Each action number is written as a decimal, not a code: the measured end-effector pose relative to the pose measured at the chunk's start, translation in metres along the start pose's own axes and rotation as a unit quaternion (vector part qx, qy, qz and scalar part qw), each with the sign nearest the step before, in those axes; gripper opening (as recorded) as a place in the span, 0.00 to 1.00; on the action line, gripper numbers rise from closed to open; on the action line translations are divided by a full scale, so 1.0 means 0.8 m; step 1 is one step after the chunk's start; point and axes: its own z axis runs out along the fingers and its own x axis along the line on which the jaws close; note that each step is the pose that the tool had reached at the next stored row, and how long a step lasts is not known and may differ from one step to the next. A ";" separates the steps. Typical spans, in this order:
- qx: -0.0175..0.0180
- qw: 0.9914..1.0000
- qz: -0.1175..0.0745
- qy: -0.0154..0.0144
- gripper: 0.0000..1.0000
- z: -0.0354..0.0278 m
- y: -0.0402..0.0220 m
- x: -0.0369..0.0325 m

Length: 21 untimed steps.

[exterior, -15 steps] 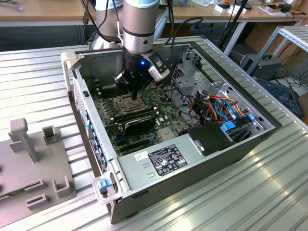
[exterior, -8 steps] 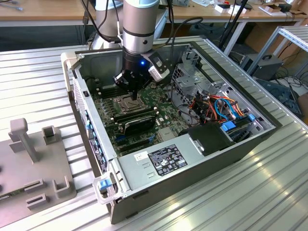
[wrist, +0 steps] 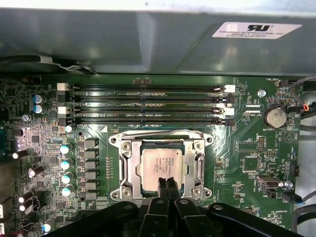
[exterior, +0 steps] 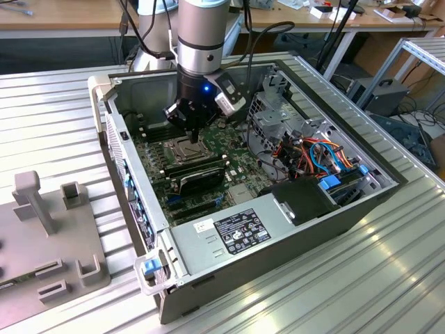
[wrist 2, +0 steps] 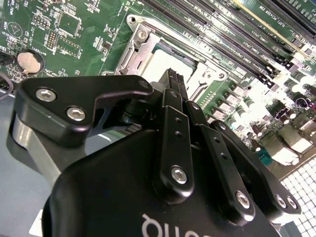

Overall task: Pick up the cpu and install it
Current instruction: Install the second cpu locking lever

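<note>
The cpu (wrist: pixel 163 163) is a small square chip with a dull silver top. It lies flat inside the metal-framed socket (wrist: pixel 123 170) on the green motherboard (wrist: pixel 247 148). In the second wrist view the cpu (wrist 2: pixel 165 64) shows just beyond the fingertips. My gripper (wrist: pixel 167 183) hangs over the chip's edge with its two black fingers pressed together and nothing between them. In the exterior view the gripper (exterior: pixel 193 133) points straight down into the open computer case, just above the socket (exterior: pixel 182 147). The gripper (wrist 2: pixel 174 81) looks shut in the second wrist view too.
Several memory slots (wrist: pixel 148 103) run beside the socket, with the case wall (wrist: pixel 148 44) beyond them. A black oblong part (exterior: pixel 198 177), a power supply (exterior: pixel 233 229), a drive cage (exterior: pixel 278 104) and cables (exterior: pixel 313 153) crowd the case. A grey fixture (exterior: pixel 49 236) stands at the exterior view's left.
</note>
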 end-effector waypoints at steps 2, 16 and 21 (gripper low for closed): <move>0.000 1.000 0.000 0.000 0.11 -0.0002 -0.0001 0.0000; 0.000 1.000 0.000 0.000 0.11 -0.0099 -0.0006 -0.0005; 0.000 1.000 0.000 0.000 0.11 -0.0098 -0.0047 -0.0005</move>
